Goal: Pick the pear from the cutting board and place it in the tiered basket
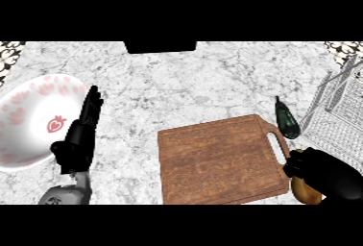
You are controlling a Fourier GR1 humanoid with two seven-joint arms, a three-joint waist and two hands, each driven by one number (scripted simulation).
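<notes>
The brown wooden cutting board (216,161) lies on the marble counter at centre right, its handle slot on the right side. The pear (306,190), tan-brown, shows just past the board's right edge near the bottom of the view. My right hand (322,173) is curled round it and hides its upper part. The wire tiered basket (337,113) stands at the right edge, beyond the hand. My left hand (81,137) rests open at the left, fingers pointing up, next to the bowl.
A white bowl (28,120) with pink markings and a red strawberry lies at the left edge. A dark green elongated vegetable (286,119) lies between the board's top right corner and the basket. A black object (160,46) sits at the counter's far edge.
</notes>
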